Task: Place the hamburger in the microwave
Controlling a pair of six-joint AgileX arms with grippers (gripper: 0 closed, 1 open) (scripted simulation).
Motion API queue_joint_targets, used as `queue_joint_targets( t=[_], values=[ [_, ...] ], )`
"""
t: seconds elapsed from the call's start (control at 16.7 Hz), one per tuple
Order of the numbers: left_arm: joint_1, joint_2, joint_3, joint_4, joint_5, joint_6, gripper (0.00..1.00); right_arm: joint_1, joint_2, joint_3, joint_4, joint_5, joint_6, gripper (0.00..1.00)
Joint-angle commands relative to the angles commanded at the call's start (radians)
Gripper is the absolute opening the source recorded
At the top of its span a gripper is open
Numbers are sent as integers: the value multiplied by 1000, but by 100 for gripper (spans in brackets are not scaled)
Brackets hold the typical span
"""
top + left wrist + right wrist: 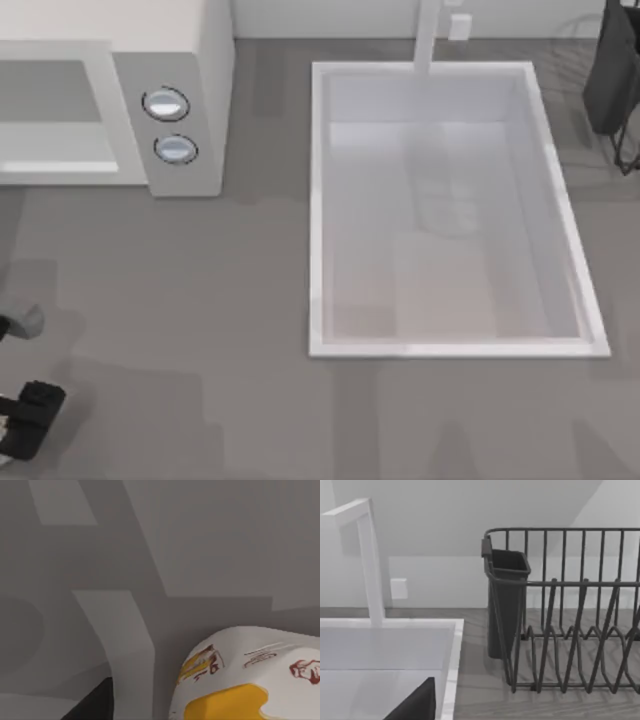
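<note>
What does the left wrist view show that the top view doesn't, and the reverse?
Left wrist view: the hamburger, a pale wrapped lump with red print and a yellow patch, lying on the grey table.

Top view: the microwave at far left with two knobs, the white sink and its faucet, and a dark dish rack at far right.

Both share the table.

microwave (190, 60) off-white | hamburger (250, 675) white, yellow, red print | rack (570, 615) dark grey
</note>
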Motion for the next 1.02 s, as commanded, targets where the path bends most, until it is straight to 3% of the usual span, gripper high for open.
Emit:
queue_joint_targets(
  t=[0.36, 0.72, 1.02],
  values=[
    [3, -98, 99, -165, 15, 5, 0, 0, 0, 0, 0, 0, 0, 100],
    [-1, -210, 282, -490, 15, 1, 0, 0, 0, 0, 0, 0, 0, 100],
    [-2, -253, 332, -557, 15, -3, 0, 0, 0, 0, 0, 0, 0, 100]
  ],
)
